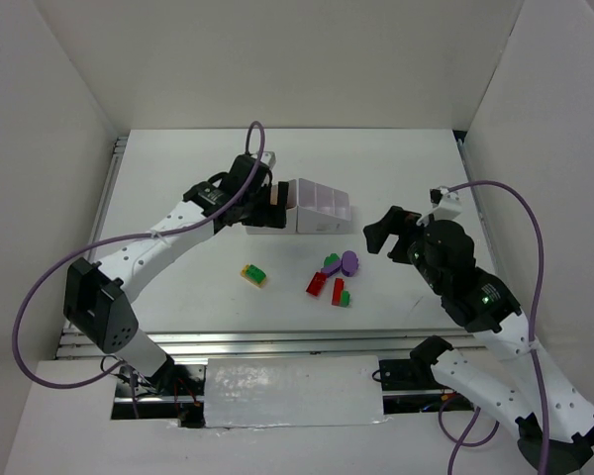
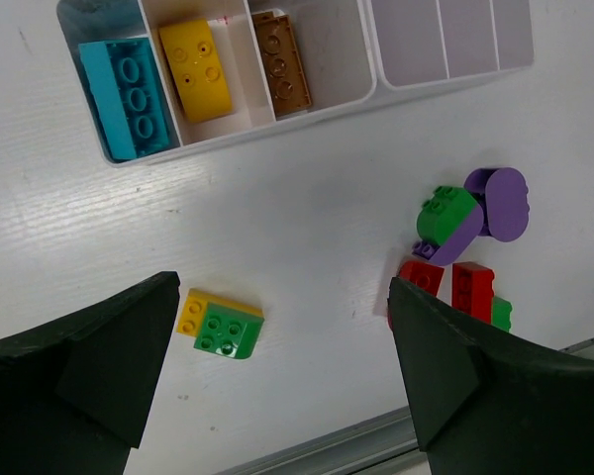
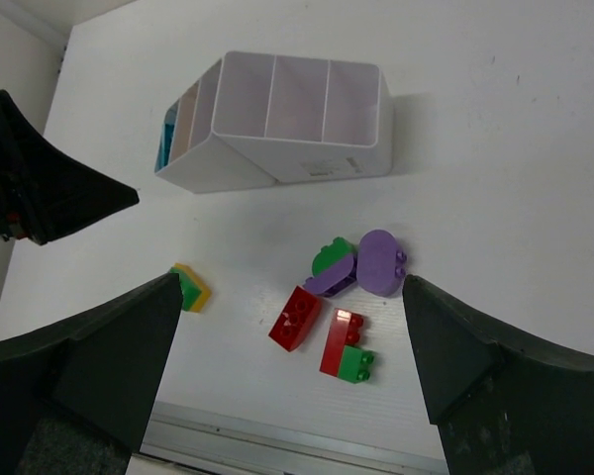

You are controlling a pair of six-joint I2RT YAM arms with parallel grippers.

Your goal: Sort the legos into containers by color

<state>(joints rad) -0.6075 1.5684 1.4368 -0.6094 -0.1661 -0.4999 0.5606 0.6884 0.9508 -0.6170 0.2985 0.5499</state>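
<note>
On the near part of the white table (image 1: pixel 193 297), a yellow-and-green plastic brick (image 1: pixel 253 274) lies left, well apart from a cluster of red, green and purple bricks (image 2: pixel 455 233) at right. The left gripper (image 2: pixel 282 287) and right gripper (image 3: pixel 292 282) hover with fingers spread wide, holding nothing. Farther back, the white plastic divided tray (image 3: pixel 297 163) holds a light blue brick (image 2: pixel 129 94), a yellow brick (image 2: pixel 198 69) and a brown brick (image 2: pixel 282 69) in separate compartments.

Top view looks down on the table (image 1: pixel 228 307) from the near side of the tray (image 1: pixel 317 203). Left wrist looks down at a slant, close by the tray; right wrist slants from farther right. All share tray and legos (image 1: pixel 317 284).
</note>
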